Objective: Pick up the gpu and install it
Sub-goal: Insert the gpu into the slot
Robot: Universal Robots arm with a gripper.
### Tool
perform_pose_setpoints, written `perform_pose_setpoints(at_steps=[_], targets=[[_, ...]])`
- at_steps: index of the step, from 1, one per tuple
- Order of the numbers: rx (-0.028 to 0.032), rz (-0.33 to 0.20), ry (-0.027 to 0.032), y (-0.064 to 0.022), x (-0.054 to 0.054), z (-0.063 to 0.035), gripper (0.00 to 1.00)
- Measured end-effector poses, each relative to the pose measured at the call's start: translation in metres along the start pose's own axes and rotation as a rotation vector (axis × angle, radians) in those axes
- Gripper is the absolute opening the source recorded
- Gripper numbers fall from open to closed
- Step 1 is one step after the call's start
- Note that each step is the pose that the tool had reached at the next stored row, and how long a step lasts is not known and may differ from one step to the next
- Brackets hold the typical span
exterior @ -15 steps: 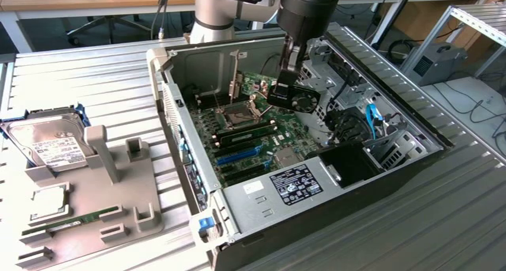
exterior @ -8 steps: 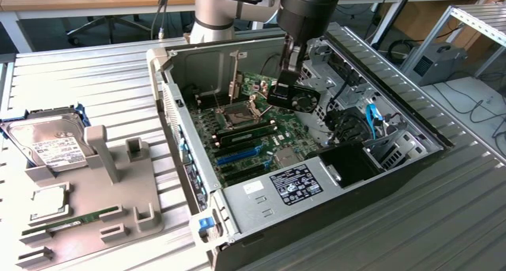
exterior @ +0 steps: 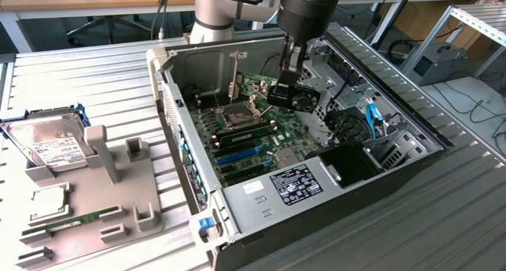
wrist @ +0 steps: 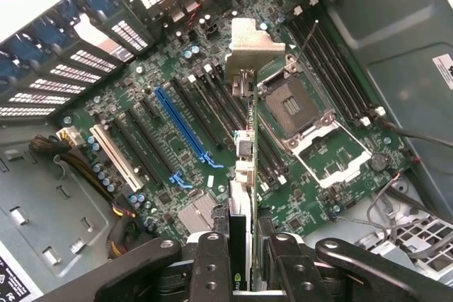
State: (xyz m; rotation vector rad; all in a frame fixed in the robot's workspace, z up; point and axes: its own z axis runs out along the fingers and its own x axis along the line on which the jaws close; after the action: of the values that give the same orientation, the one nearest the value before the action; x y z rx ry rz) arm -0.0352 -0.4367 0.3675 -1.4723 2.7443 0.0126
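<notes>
The gpu [exterior: 294, 97] hangs inside the open computer case [exterior: 189, 164], above the green motherboard [exterior: 261, 114], its black fan face showing in the exterior view. My gripper [exterior: 287, 81] is shut on the card from above. In the wrist view the gpu [wrist: 244, 167] appears edge-on, clamped between my two black fingers [wrist: 212, 266], with its silver bracket [wrist: 251, 44] at the far end. It hovers over the board between the long blue slot [wrist: 185, 129] and the CPU socket [wrist: 297, 107], clear of the slots.
A grey parts fixture [exterior: 103, 182] lies at the exterior view's left, carrying a hard drive [exterior: 47, 143], a CPU [exterior: 49, 201] and a RAM stick [exterior: 71, 220]. The power supply [exterior: 297, 185] fills the case's near end. Drive cage and cables [exterior: 359, 126] crowd the exterior view's right.
</notes>
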Motion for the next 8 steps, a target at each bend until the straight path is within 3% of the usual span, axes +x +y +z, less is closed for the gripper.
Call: perform_pose_setpoints(at_steps=[8], targets=[[-0.0006, -0.019, -0.0001, 0.0000, 0.0000, 0.0000, 0.26]])
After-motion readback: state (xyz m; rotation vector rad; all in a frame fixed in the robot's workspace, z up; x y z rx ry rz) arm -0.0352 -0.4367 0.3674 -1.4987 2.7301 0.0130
